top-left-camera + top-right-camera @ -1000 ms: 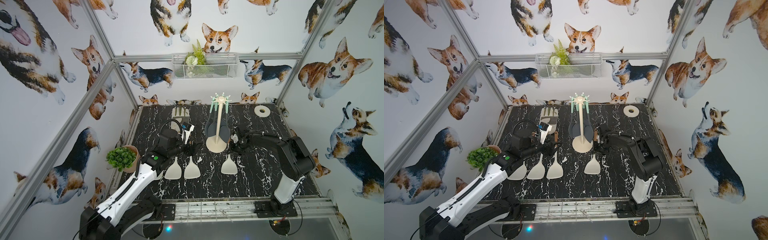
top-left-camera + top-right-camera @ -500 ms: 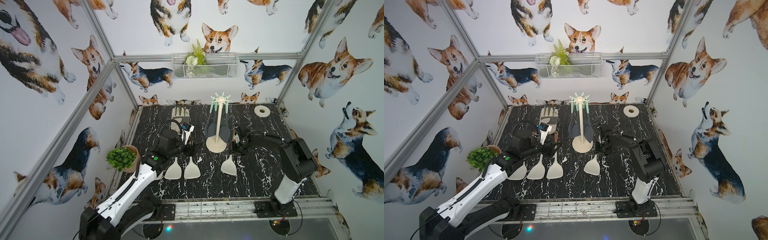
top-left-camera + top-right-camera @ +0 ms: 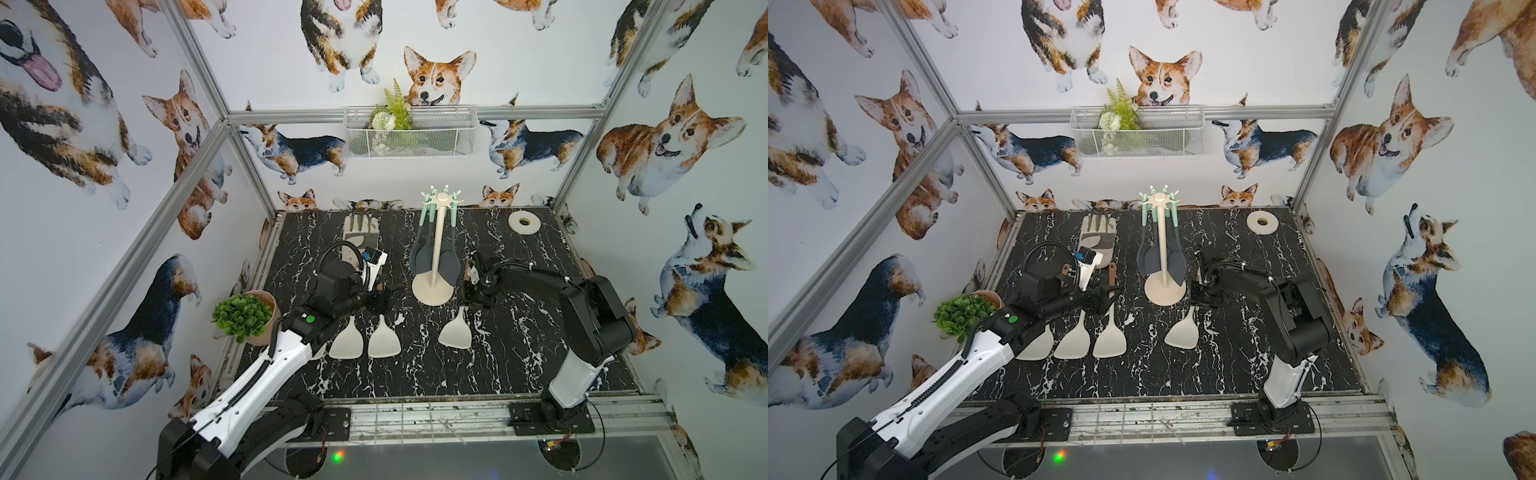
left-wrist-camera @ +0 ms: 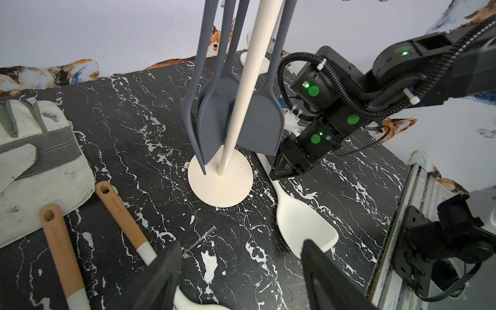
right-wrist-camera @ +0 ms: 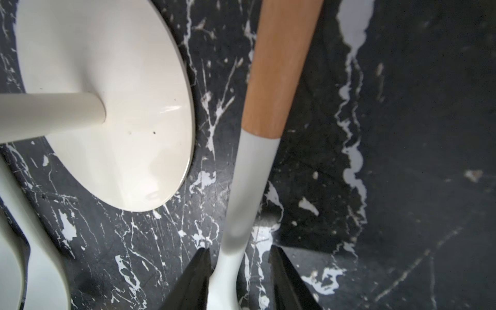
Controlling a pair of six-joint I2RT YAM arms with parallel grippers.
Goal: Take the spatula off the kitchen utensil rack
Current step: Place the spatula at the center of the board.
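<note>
Nearest the front edge of the marble table [image 3: 415, 374], other cream spatulas [image 3: 384, 343] are lying flat. The left gripper [image 4: 240, 245] is hovering over them with its jaws standing wide and gripping nothing. Just beyond, the cream spatula [image 3: 456, 332] is lying on the table, off the rack, with its handle running close beside the disc base. The right gripper [image 5: 240, 251] is straddling its pale neck, its fingers [image 5: 284, 279] parted with a gap showing on each side, so it is clasping nothing. Judged from its build, this spatula is handling as a light piece: the wooden handle [image 5: 279, 67] is offering the stiffest, least slippery hold, while the smooth neck and thin blade are likely flexing. Farther back, the kitchen utensil rack [image 3: 432, 297] is standing upright, with grey spatulas [image 3: 451, 262] hanging round its slim pole.
</note>
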